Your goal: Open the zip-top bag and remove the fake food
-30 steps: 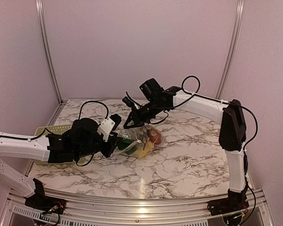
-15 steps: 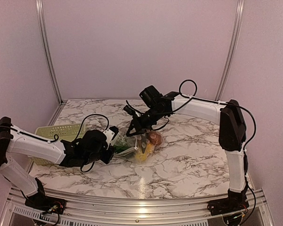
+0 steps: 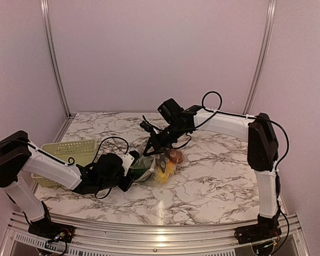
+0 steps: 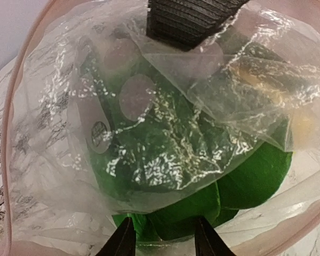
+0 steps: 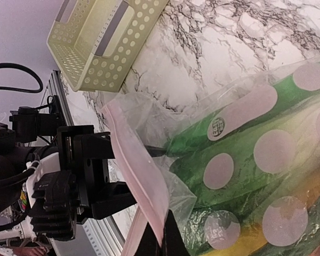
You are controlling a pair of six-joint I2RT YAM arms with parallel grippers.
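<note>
A pale green basket (image 3: pixel 64 152) sits at nine o'clock on the marbled worktop (image 3: pixel 218 181). Its walls are perforated.

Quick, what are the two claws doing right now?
Left claw: open, in the mouth of the zip-top bag.
Right claw: shut on the bag's pink edge.

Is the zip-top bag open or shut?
Open: the zip-top bag gapes toward the left gripper, its zip strip pinched by the right gripper.
</note>
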